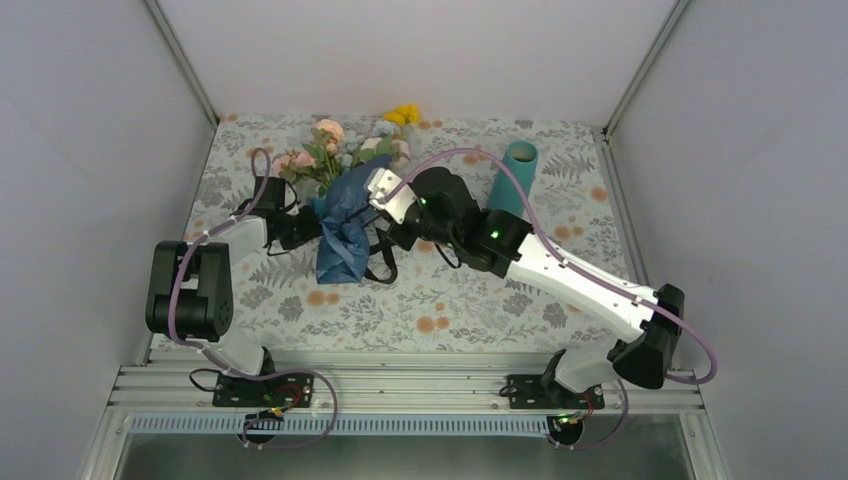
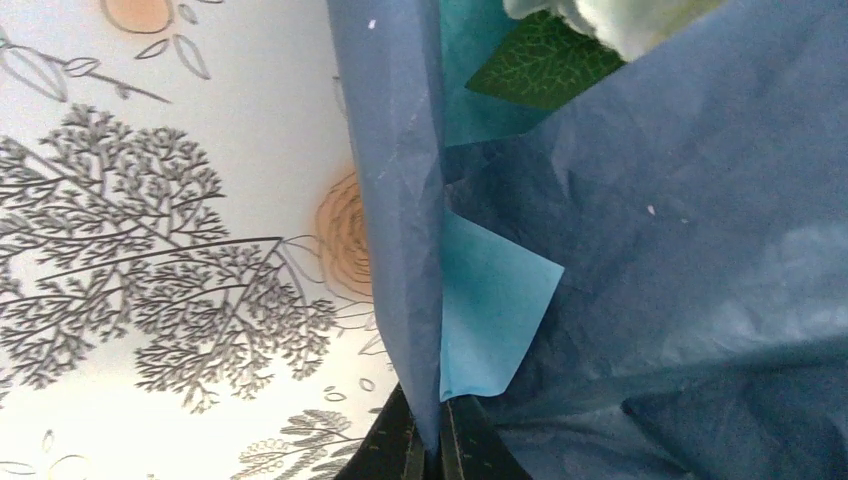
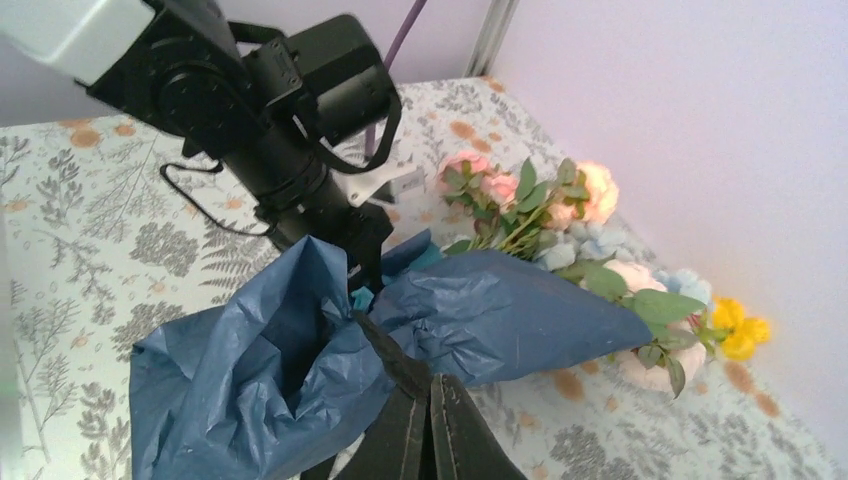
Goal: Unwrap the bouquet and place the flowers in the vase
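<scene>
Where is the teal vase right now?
In the top view, the vase stands toward the back right of the table, just behind the right arm and to the right of the bouquet.

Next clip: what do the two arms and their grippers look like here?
Both arms have white link shells and bulky black joint housings: left arm, right arm. A purple cable loops along each. Small green lights glow on the right arm's black joints. A white camera block sits at the right wrist. The left gripper and right gripper are black and tapered.
</scene>
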